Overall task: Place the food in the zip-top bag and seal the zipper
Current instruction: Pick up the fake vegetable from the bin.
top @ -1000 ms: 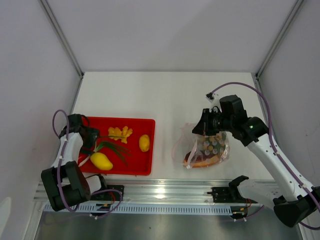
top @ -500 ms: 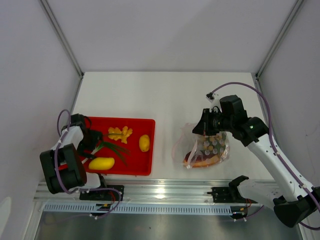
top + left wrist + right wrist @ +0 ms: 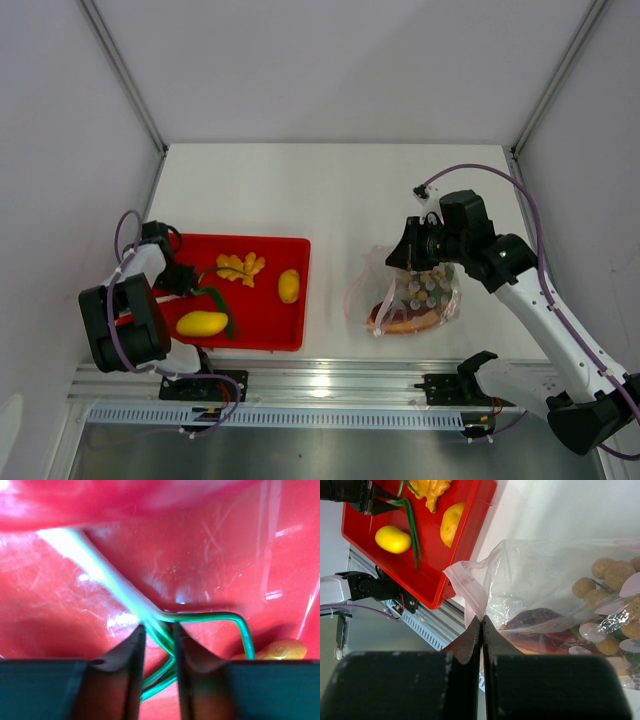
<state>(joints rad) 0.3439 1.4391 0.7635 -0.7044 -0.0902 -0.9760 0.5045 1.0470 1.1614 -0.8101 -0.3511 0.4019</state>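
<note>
**Top view.** Left gripper (image 3: 186,279) at the left end of the red tray (image 3: 270,338). Green stalks (image 3: 218,305) trail away from its jaws. Right gripper (image 3: 404,258) is at the mouth of the zip-top bag (image 3: 415,300), which lies part-filled on the counter (image 3: 330,200).

**Left wrist.** Jaws nearly closed, pinching the stalks between the tips. Risk: the thin, springy stalks slide out on lifting. The tray floor around the tips is visible.

**Right wrist.** Jaws fully closed on the bag's mouth film, the zipper (image 3: 466,582) just ahead of the tips. Risk: the slick film slips and the mouth collapses. The bag's right side is cut off.
</note>
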